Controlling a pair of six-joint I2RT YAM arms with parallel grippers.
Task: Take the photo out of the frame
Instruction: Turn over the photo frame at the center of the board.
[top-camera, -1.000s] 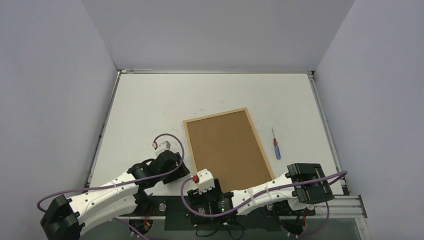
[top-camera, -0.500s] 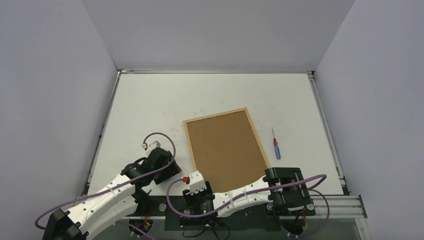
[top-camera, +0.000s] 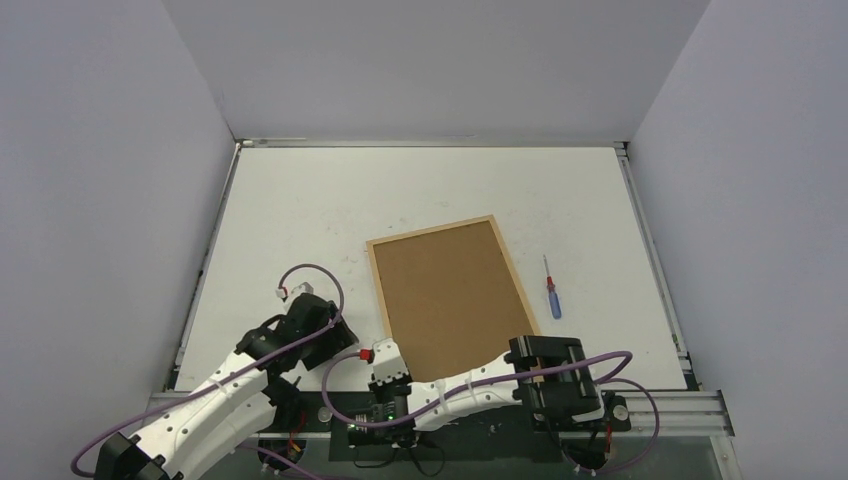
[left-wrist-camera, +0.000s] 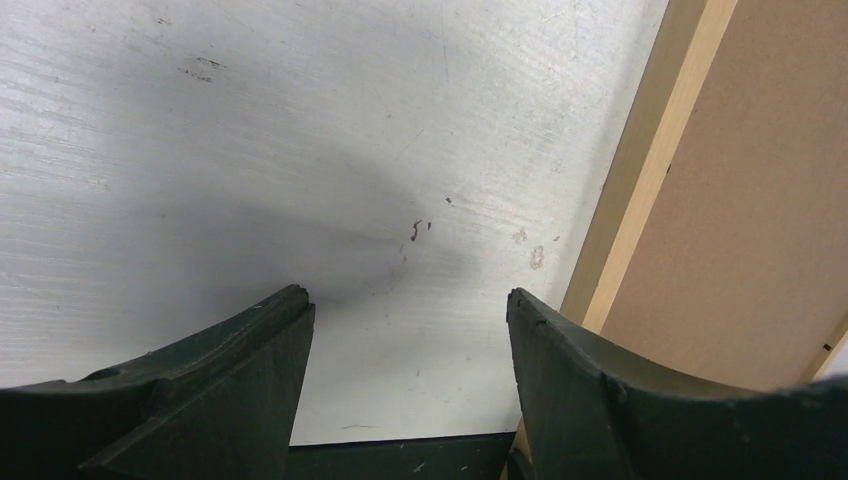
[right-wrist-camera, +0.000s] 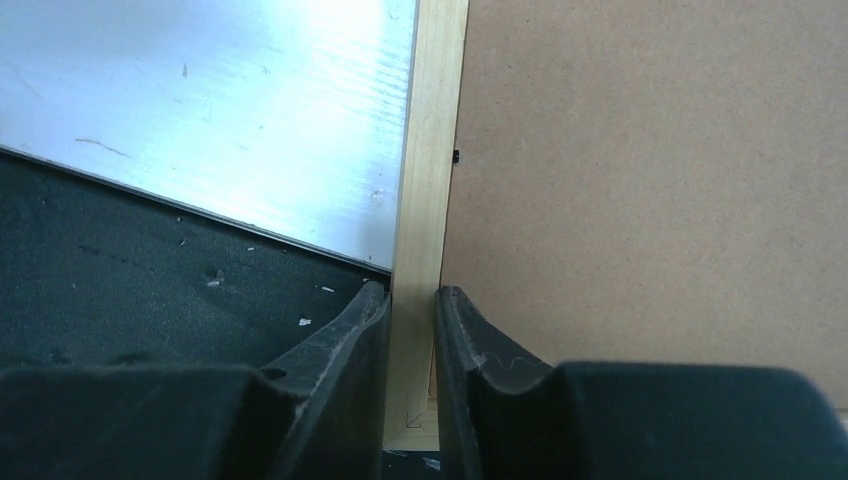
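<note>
The frame (top-camera: 376, 290) lies face down in the middle of the table, its thin light wood moulding around a brown backing panel (top-camera: 450, 295). The photo is hidden under that panel. My right gripper (top-camera: 392, 355) sits at the frame's near left corner; in the right wrist view the gripper (right-wrist-camera: 411, 290) is shut on the left moulding (right-wrist-camera: 430, 150), one finger outside it and one over the backing (right-wrist-camera: 650, 170). My left gripper (top-camera: 335, 335) is just left of the frame. In the left wrist view it (left-wrist-camera: 408, 298) stands open over bare table, with the moulding (left-wrist-camera: 640, 180) beside its right finger.
A small screwdriver (top-camera: 551, 292) with a blue and red handle lies right of the frame. The table's near edge and a black strip (right-wrist-camera: 150, 290) run just beside the gripped corner. Walls enclose the table on three sides.
My right arm has come down a little at the frame's near left corner and its jaws have closed on the moulding. The left arm has drawn back a little to the left. The frame has not shifted.
</note>
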